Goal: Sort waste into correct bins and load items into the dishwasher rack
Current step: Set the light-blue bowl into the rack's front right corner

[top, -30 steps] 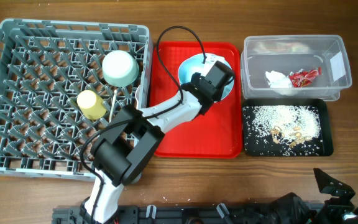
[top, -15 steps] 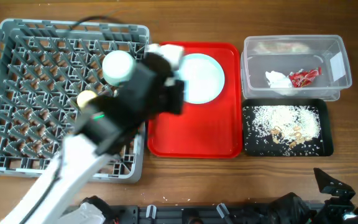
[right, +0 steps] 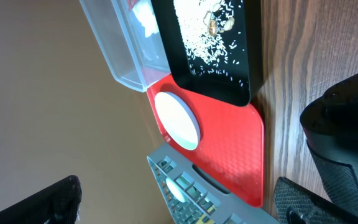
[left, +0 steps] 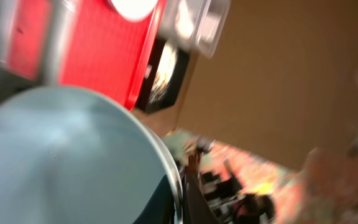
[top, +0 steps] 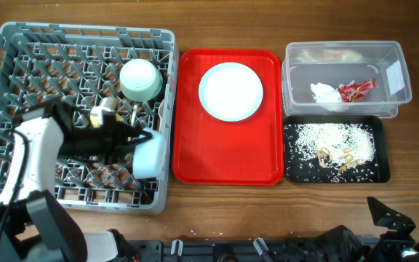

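My left gripper [top: 133, 142] is shut on the rim of a pale blue plate [top: 148, 156] and holds it on edge over the right side of the grey dishwasher rack [top: 20, 44]. In the left wrist view the plate [left: 67, 162] fills the lower left, with its rim between my fingers [left: 182, 199]. A blue-green bowl [top: 140, 78] sits upside down in the rack. The yellow cup [top: 102, 113] is partly hidden by my arm. Another pale plate [top: 230, 90] lies on the red tray [top: 224, 156]. My right gripper [right: 188, 202] is open and empty, raised at the front right.
The clear tub [top: 340, 47] holds the white napkin [top: 324, 92] and red wrapper [top: 356, 89]. The black tray [top: 291, 169] in front of it holds rice and brown scraps [top: 333, 142]. The right wrist view shows the black tray [right: 210, 43] and red tray [right: 229, 155].
My left arm swung from the red tray to over the rack, carrying the pale blue plate. A second pale plate stays on the tray. The right arm has not moved.
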